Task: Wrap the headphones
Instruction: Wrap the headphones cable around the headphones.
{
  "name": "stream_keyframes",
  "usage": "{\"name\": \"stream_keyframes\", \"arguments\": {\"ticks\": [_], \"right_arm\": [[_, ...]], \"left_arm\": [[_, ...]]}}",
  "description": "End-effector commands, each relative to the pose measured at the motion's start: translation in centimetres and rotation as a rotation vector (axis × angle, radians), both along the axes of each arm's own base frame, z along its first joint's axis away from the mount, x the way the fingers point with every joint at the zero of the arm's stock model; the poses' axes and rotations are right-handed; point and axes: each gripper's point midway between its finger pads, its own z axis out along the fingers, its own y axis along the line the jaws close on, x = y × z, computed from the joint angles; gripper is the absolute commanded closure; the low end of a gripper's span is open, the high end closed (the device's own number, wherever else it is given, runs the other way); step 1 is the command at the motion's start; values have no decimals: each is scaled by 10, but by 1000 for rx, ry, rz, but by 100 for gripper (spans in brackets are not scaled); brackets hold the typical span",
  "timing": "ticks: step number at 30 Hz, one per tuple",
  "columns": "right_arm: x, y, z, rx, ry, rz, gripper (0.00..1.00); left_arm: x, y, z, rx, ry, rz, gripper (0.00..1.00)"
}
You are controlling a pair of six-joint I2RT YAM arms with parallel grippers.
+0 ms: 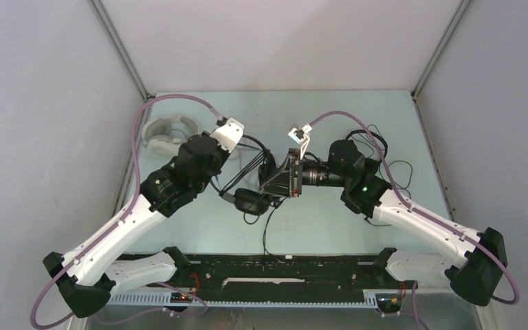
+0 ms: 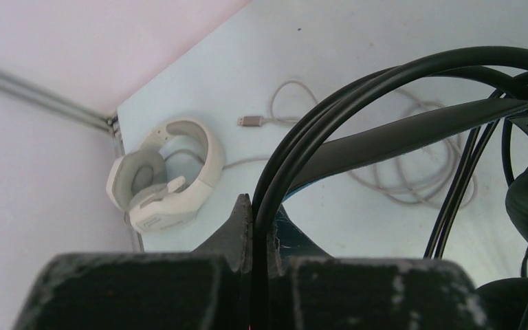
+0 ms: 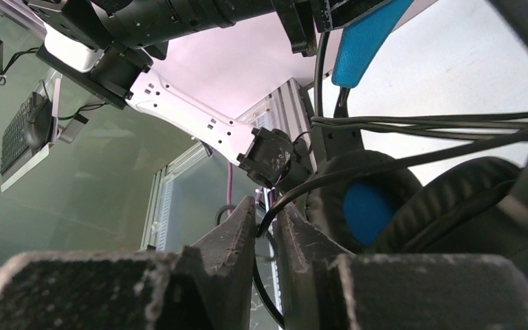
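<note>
Clamping the headband of the black headphones (image 3: 364,210), my left pincer (image 2: 260,210) is fully closed; my right pincer (image 3: 267,216) stands slightly ajar, cord threading its gap, headphones just beyond.

Robotics lab: aluminium-framed enclosure walls (image 1: 261,41)

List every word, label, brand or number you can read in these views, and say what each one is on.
No text is legible in any view.
White headphones: moulded mark on the side, too blurred to read.
Black headphones: no print visible.
</note>
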Motion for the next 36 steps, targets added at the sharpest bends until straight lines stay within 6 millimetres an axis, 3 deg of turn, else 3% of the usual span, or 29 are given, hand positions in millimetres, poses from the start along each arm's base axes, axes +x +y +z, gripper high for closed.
{"name": "stream_keyframes", "arguments": {"ticks": [1, 8, 14, 24, 28, 33, 36], "right_arm": [[-3, 10, 43, 99, -109, 13, 78], [-6, 27, 38, 73, -128, 26, 70], [-13, 35, 37, 52, -158, 20, 69], [-23, 41, 31, 36, -159, 48, 65], [-26, 43, 28, 28, -167, 53, 65], [-31, 45, 32, 37, -185, 46, 76], [-38, 48, 34, 48, -193, 62, 77]], "left_arm": [[9, 17, 60, -245, -118, 212, 100], [6, 15, 76, -475, -146, 260, 100], [3, 31, 95, -565, -194, 346, 100], [1, 38, 112, -680, -212, 414, 100], [1, 39, 117, -725, -219, 429, 100], [2, 46, 120, -783, -230, 486, 100], [3, 55, 121, -842, -247, 546, 100]]}}
